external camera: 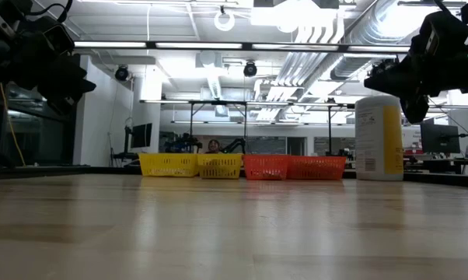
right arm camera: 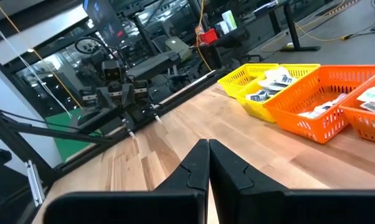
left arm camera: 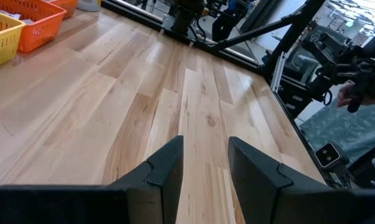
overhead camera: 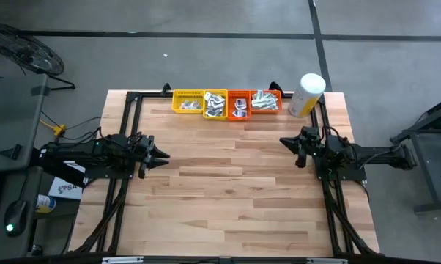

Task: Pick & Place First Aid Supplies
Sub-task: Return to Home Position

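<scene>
I am looking down on a pale wooden surface [overhead camera: 235,191] edged by a black metal frame [overhead camera: 130,99], with one dark arm at each side. The left end effector [overhead camera: 164,155] hangs over the left side of the surface, tip pointing toward the middle; its wrist camera shows the two fingers [left arm camera: 166,177] apart, with bare wood showing in the gap and nothing held. The right end effector [overhead camera: 283,141] hangs over the right side, also pointing inward; its fingers [right arm camera: 190,171] are pressed together on nothing. Along the far edge four plastic bins sit touching in one row: two yellow, the outer one [external camera: 169,165] and the inner one [external camera: 220,166], then two orange, the inner one [external camera: 265,166] and the outer one [external camera: 316,167]. The first aid supplies [overhead camera: 215,105] lie inside these bins as loose heaps of small flat packets, white with green or dark marks. All four bins hold some, and I cannot count single packets. One tall white-and-yellow canister [overhead camera: 307,94] stands upright just beside the outer orange bin, at the far right corner. It is the nearest thing to the right end effector, set at the right end of the row. Both end effectors are well apart from the bins. I count two arms, four bins and one canister.
</scene>
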`<action>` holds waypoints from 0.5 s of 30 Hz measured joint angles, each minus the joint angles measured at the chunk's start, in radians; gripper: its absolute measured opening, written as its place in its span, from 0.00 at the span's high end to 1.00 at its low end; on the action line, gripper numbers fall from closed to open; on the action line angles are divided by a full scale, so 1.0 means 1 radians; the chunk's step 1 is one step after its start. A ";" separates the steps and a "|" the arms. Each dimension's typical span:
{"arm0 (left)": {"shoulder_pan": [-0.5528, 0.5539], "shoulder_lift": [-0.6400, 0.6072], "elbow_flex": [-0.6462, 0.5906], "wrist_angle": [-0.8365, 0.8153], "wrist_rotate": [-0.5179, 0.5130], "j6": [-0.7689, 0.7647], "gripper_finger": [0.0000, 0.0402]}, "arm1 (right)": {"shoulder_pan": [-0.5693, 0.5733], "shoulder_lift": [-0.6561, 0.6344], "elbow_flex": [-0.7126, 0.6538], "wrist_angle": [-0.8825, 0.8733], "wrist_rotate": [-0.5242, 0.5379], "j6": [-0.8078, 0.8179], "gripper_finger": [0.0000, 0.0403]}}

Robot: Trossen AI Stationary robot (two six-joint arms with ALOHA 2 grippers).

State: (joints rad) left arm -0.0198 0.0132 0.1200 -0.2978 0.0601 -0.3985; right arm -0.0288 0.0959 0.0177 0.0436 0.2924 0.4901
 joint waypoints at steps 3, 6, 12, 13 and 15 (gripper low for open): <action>0.000 0.000 0.000 0.000 0.000 0.000 0.68 | 0.000 0.000 0.000 0.000 0.000 0.001 0.99; 0.000 0.000 0.000 0.000 0.000 0.000 0.68 | 0.000 0.000 0.000 -0.001 0.000 0.003 0.99; 0.000 0.000 0.000 0.000 0.000 0.000 0.68 | 0.000 0.000 0.000 -0.001 0.000 0.001 0.99; 0.000 0.000 0.000 0.000 0.000 0.000 0.68 | 0.000 0.000 0.000 -0.001 0.000 0.000 1.00; 0.000 0.000 0.000 0.000 0.000 0.000 0.68 | 0.000 0.000 0.000 -0.001 0.000 0.001 1.00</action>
State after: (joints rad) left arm -0.0198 0.0132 0.1200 -0.2979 0.0602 -0.3985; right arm -0.0292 0.0963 0.0177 0.0425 0.2924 0.4914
